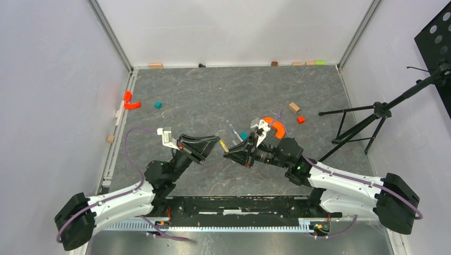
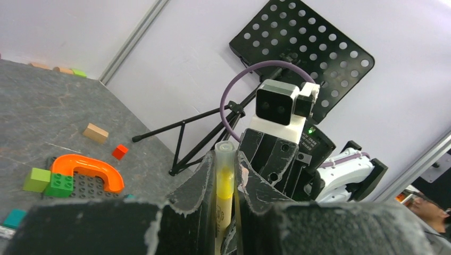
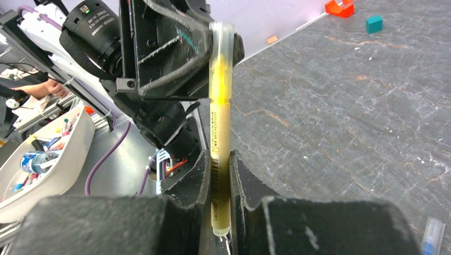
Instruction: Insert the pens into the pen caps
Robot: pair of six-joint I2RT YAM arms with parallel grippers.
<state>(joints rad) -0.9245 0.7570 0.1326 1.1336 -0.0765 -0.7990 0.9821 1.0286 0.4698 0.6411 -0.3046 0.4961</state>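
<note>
Grey marbled table inside white walls, and both arms meet over its middle. The left gripper and right gripper face each other nose to nose with the yellow pen caught between them, off the surface.

Right jaws are squeezed nearly together on the lower barrel. Left jaws, just as narrow, pinch it higher up, at the bright yellow stretch of the translucent cap, which pokes clear beyond the fingertips. From either wrist the pen stands crosswise to the fingers, cap end uppermost.

A second pen, blue-tipped, lies flat on the table just beyond the grippers, near the orange arch, untouched.

From above, the held pen is barely a yellow sliver between the black fingers. Its bottom end shows in front of the right fingers, and I can't make out how deep the cap is seated.

Printing runs along the barrel: a barcode, fine lines too small to read, and "deli" near the bottom.
</note>
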